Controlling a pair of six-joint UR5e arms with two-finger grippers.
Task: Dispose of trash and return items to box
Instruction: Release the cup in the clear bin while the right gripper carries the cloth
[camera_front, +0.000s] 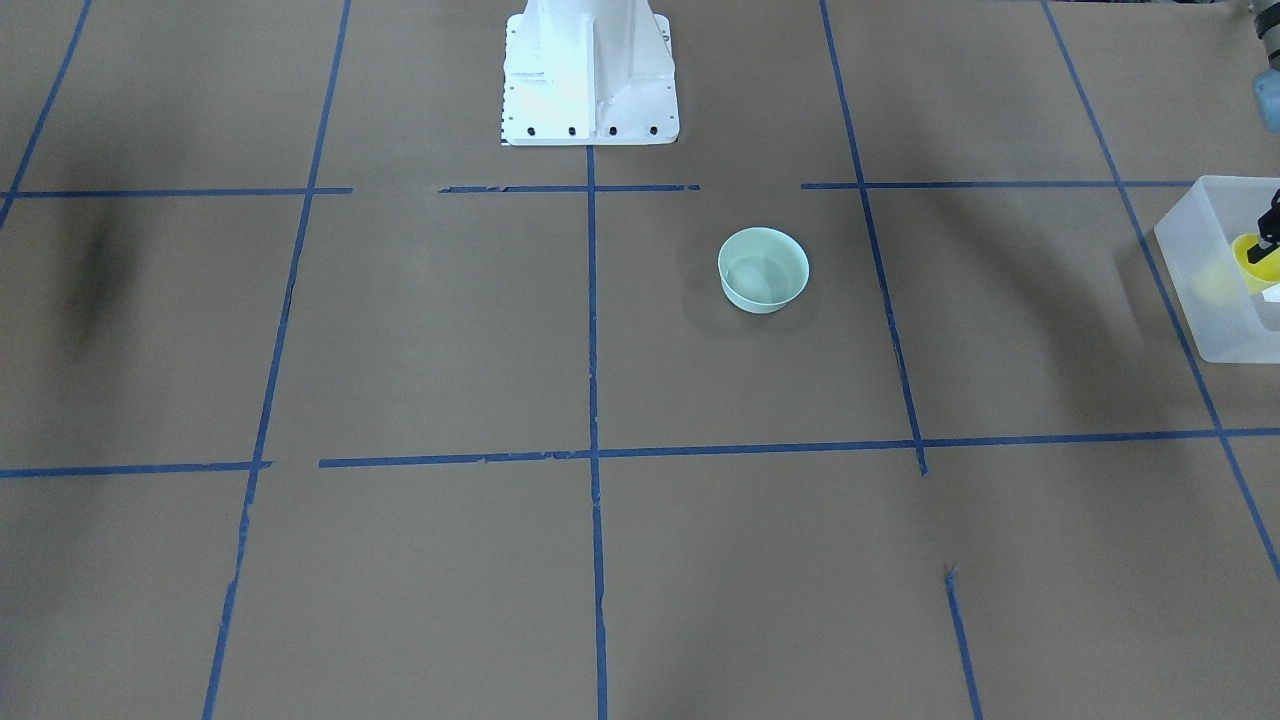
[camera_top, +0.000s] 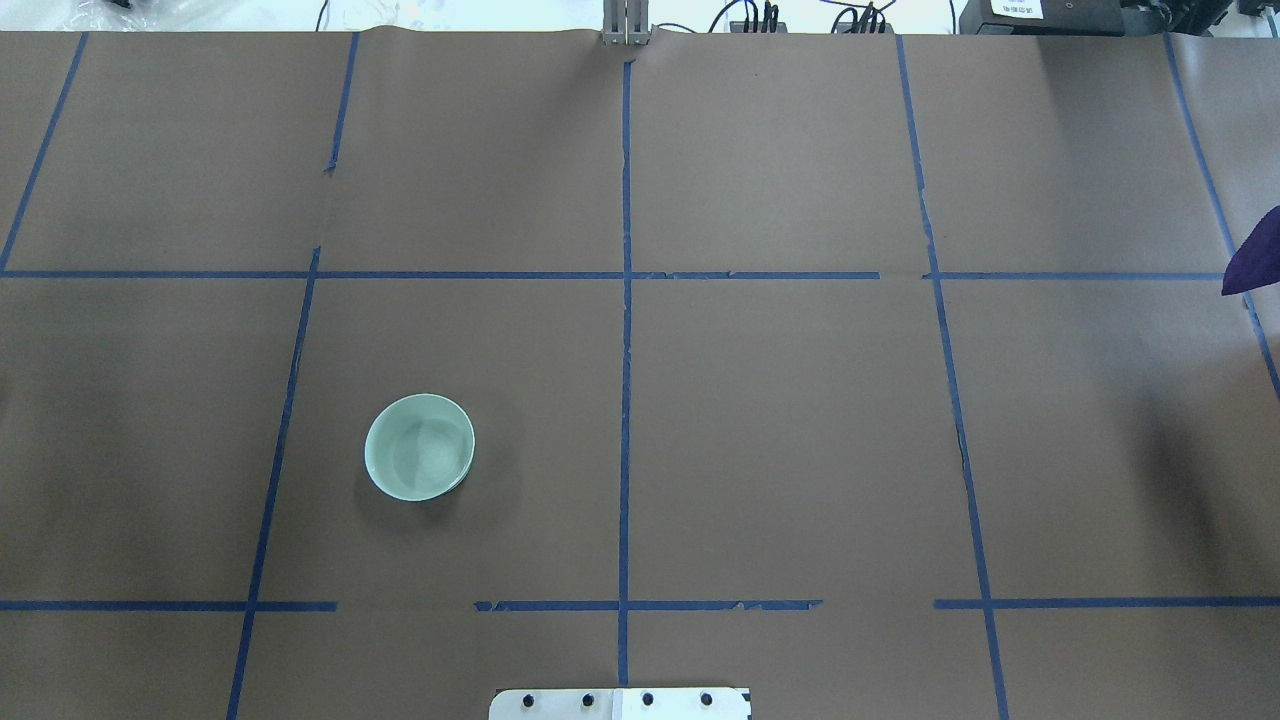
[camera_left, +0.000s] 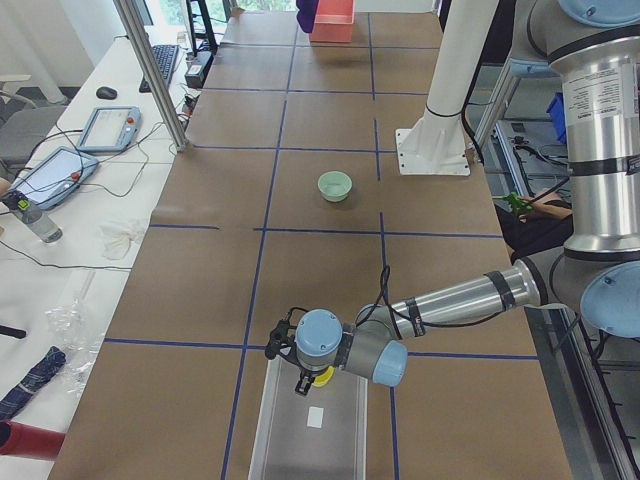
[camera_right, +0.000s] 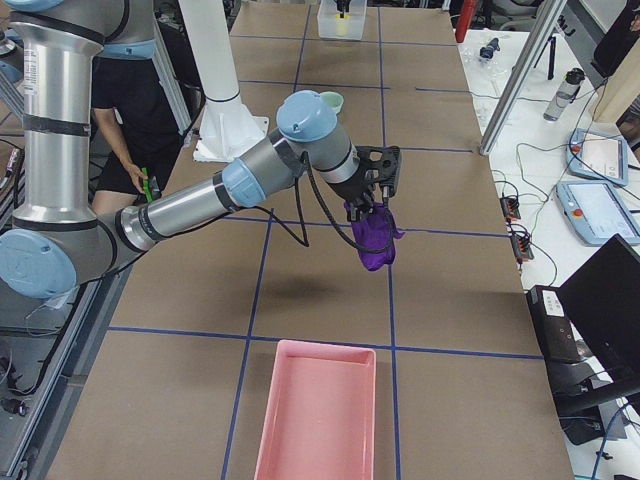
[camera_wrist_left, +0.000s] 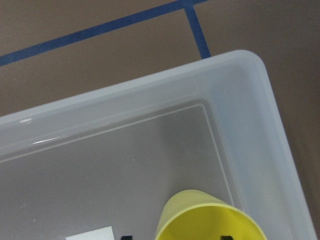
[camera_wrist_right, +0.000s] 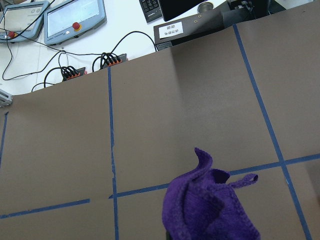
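Note:
The yellow cup (camera_wrist_left: 207, 220) sits inside the translucent box (camera_wrist_left: 240, 60), near one corner. My left gripper (camera_wrist_left: 177, 236) is over it. Its fingertips stand apart, one clear of the cup's wall and one over the cup's mouth, so it looks open. The box (camera_front: 1205, 300) and cup (camera_front: 1252, 262) also show at the right edge of the front view, and under the near arm in the left view (camera_left: 310, 425). My right gripper (camera_right: 372, 212) is shut on a purple cloth (camera_right: 375, 242) and holds it above the table. The cloth also shows in the right wrist view (camera_wrist_right: 210, 210).
A mint-green bowl (camera_top: 419, 446) stands alone on the brown paper to the left of the centre line. It also shows in the front view (camera_front: 763, 270). A pink bin (camera_right: 315, 415) lies at the right end of the table. The robot base (camera_front: 588, 75) stands at the table's near edge.

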